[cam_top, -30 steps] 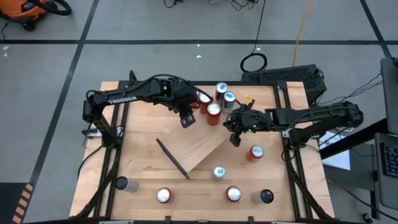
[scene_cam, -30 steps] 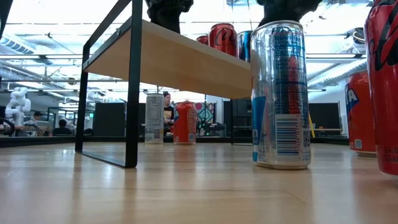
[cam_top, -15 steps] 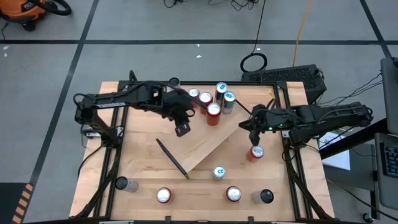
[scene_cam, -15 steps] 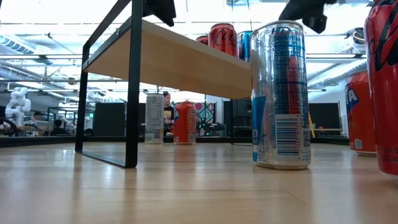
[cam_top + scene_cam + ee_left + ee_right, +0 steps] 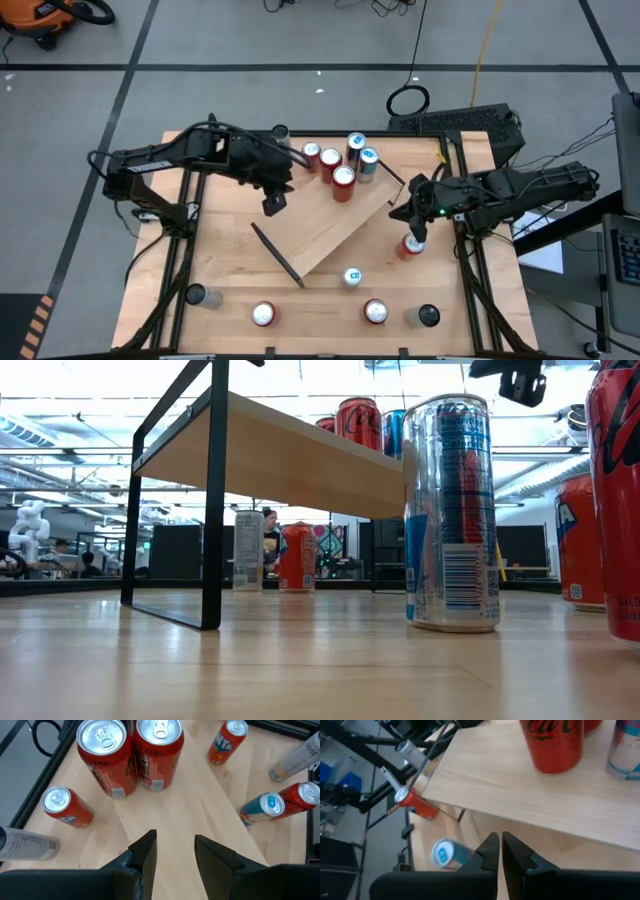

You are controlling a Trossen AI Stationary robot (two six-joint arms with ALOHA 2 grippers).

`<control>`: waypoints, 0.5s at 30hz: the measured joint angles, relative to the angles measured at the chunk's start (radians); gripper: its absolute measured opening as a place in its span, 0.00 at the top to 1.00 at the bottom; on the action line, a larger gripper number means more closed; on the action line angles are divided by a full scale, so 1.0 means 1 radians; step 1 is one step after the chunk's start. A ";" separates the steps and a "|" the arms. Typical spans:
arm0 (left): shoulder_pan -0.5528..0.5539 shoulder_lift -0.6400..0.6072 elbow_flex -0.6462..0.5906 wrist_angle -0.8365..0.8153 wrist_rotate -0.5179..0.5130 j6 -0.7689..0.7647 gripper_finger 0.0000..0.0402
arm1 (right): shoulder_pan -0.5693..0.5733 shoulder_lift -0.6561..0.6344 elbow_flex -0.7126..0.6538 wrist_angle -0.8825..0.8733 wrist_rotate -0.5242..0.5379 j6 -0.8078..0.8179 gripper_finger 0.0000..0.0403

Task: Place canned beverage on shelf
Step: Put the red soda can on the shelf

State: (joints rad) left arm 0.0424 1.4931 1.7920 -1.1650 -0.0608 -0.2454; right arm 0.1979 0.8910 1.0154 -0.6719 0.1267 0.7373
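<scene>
Since earlier frame: left gripper point(image 5: 271, 204) withdrawn off shelf point(image 5: 330, 235), right gripper point(image 5: 417, 232) shifted over orange can point(image 5: 410, 246).

High view: four cans point(image 5: 343, 178) on shelf; eight more on table point(image 5: 230, 260).

Low view: shelf raised on black bracket point(image 5: 213, 510).

Left wrist view: fingers point(image 5: 144, 855) parted, empty.

Right wrist view: fingers point(image 5: 490, 851) closed, empty.

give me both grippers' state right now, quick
left gripper: open, holding nothing, above the shelf.
right gripper: shut, empty, near the shelf's edge.
</scene>
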 joint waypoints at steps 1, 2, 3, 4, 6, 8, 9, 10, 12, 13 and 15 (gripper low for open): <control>-0.003 -0.003 0.000 -0.005 0.000 0.001 0.66 | 0.004 0.007 0.017 -0.020 0.000 0.003 1.00; -0.006 -0.005 0.000 -0.005 0.000 0.001 0.66 | 0.008 0.014 0.039 -0.046 -0.001 0.003 1.00; -0.009 -0.007 0.000 -0.004 0.000 0.001 0.66 | 0.013 0.022 0.063 -0.079 0.000 0.002 1.00; -0.013 -0.008 0.000 -0.005 0.000 0.000 0.66 | 0.015 0.033 0.088 -0.113 0.000 0.000 1.00; -0.016 -0.008 0.000 -0.005 0.000 0.000 0.66 | 0.017 0.055 0.149 -0.180 0.000 -0.014 1.00; -0.019 -0.009 0.000 -0.004 0.000 0.000 0.66 | 0.017 0.077 0.212 -0.252 0.001 -0.020 1.00; -0.019 -0.010 0.000 -0.004 0.000 0.000 0.66 | 0.016 0.088 0.242 -0.289 0.001 -0.021 1.00; -0.019 -0.010 0.000 -0.004 0.000 -0.003 0.66 | 0.016 0.099 0.272 -0.322 0.001 -0.023 1.00; -0.019 -0.009 0.000 -0.004 0.000 -0.010 0.66 | 0.017 0.120 0.323 -0.372 0.002 -0.037 1.00; -0.019 -0.009 0.000 -0.004 0.000 -0.014 0.66 | 0.017 0.127 0.340 -0.391 0.002 -0.047 1.00; -0.019 -0.009 0.000 -0.004 0.000 -0.036 0.66 | 0.017 0.136 0.369 -0.408 0.002 -0.072 1.00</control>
State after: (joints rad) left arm 0.0237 1.4837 1.7920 -1.1690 -0.0611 -0.2810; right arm 0.2146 1.0267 1.3842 -1.0803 0.1284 0.6655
